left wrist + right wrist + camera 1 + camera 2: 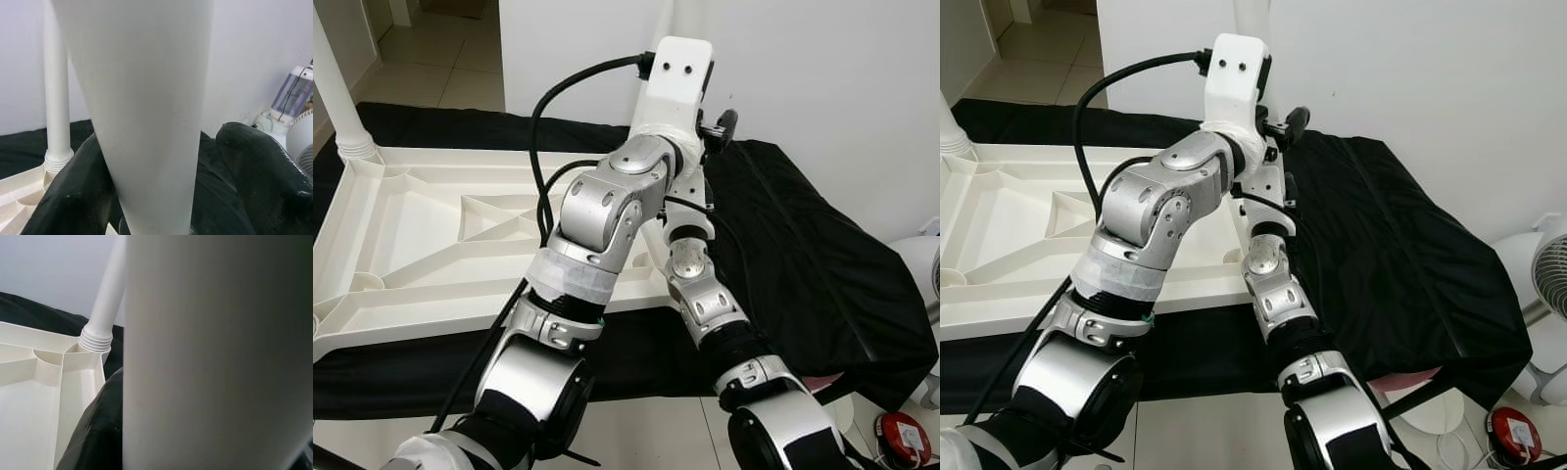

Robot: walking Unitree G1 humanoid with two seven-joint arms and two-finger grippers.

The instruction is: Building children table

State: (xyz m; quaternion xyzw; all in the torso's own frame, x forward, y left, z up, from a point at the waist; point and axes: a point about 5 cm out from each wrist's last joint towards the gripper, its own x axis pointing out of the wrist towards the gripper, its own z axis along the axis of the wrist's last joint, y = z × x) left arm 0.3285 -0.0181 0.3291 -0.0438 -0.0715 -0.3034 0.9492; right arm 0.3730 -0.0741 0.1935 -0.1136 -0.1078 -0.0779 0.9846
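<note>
The white table leg (146, 112) stands upright at the far right corner of the upturned tabletop (421, 225), which lies on a black cloth (803, 255). You have both grippers at it, the left gripper (151, 186) open round it; whether the right is closed cannot be told. Expect stiff, light, smooth plastic; grip low near the socket. Both arms reach forward, elbows bent

Matt white plastic tabletop (421, 235), smooth white plastic leg (146, 112), black cloth (803, 274), brushed silver metal arms
</note>
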